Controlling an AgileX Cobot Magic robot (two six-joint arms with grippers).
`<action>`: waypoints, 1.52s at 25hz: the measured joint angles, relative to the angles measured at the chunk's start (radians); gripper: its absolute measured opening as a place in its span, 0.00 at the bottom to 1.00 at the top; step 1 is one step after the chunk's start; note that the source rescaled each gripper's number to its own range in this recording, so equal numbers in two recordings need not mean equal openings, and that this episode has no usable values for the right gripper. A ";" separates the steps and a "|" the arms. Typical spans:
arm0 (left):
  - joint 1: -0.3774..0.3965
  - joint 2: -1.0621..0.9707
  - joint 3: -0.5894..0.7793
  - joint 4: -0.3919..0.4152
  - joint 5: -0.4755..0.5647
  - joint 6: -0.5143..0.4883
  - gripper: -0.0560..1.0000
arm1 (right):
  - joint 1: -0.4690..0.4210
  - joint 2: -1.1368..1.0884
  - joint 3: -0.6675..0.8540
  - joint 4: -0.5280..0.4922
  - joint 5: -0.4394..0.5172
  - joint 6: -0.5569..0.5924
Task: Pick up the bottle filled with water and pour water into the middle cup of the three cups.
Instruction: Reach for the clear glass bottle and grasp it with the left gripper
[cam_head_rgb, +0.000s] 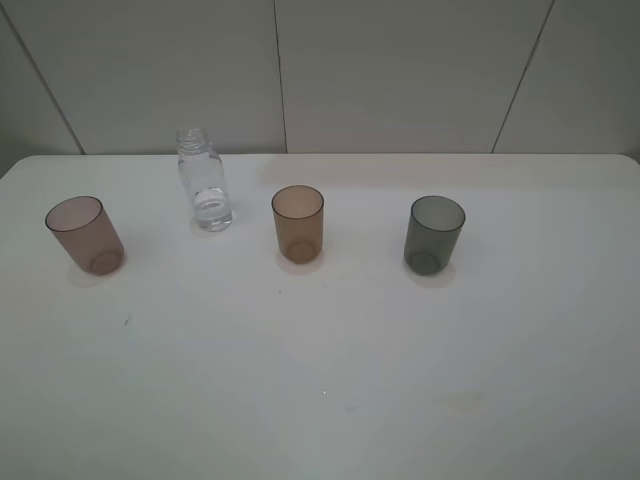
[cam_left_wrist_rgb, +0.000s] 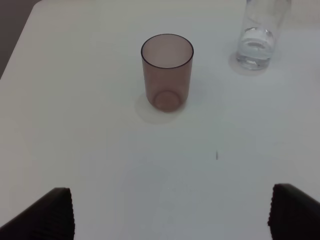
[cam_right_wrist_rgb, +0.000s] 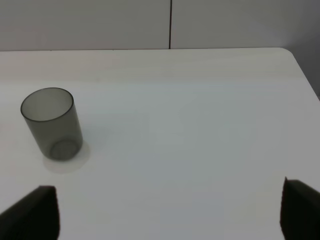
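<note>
Standing upright on the white table (cam_head_rgb: 320, 400), three cups are seen in a row across the high view: a pink cup (cam_head_rgb: 85, 235) on the left, an amber cup (cam_head_rgb: 298, 222) in the middle and a grey cup (cam_head_rgb: 434, 234) on the right. Each is set well apart from its neighbour. The bottle (cam_head_rgb: 205, 185) is placed upright between the pink and amber cups but farther back, toward the wall (cam_head_rgb: 400, 70), and neither cup is touched by it. Its neck is open, and clear water is seen in its lower part. A small dark speck (cam_head_rgb: 126, 321) is marked on the table in front of the pink cup.

The left gripper (cam_left_wrist_rgb: 170, 205) is held open, its two dark fingers (cam_left_wrist_rgb: 50, 215) spread wide with only bare table between them. Ahead of it the pink cup is seen, and beyond that, off to one side, the base of the bottle; nothing is touched.

The right gripper (cam_right_wrist_rgb: 170, 200) is likewise held open — its fingers (cam_right_wrist_rgb: 35, 215) are kept far apart over bare table. Only the grey cup is shown in that view, ahead of one finger and clear of it.
</note>
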 joint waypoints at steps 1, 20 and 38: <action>0.000 0.000 0.000 0.000 0.000 0.000 1.00 | 0.000 0.000 0.000 0.000 0.000 0.000; 0.000 0.000 0.000 0.000 0.000 0.000 1.00 | 0.000 0.000 0.000 0.000 0.000 0.000; -0.083 0.088 -0.018 -0.079 -0.364 0.055 1.00 | 0.000 0.000 0.000 0.000 0.000 0.000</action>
